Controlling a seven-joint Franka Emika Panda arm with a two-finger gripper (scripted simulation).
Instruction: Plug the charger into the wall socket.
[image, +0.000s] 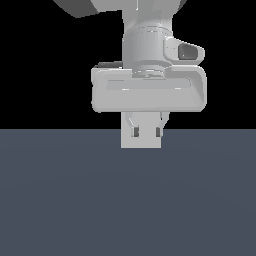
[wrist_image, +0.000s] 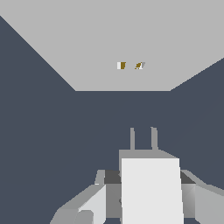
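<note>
Grey-white gripper (image: 146, 131) fingers clamp the charger (wrist_image: 151, 188) on both sides, above the dark floor (image: 60, 200). Two prongs (wrist_image: 143, 138) stick out toward the socket (wrist_image: 109, 39), close but apart, roughly facing its two holes (wrist_image: 130, 65).

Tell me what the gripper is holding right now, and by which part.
The gripper holds the charger by the two sides of its body, with the charger's two prongs free, pointing toward the wall socket.
</note>
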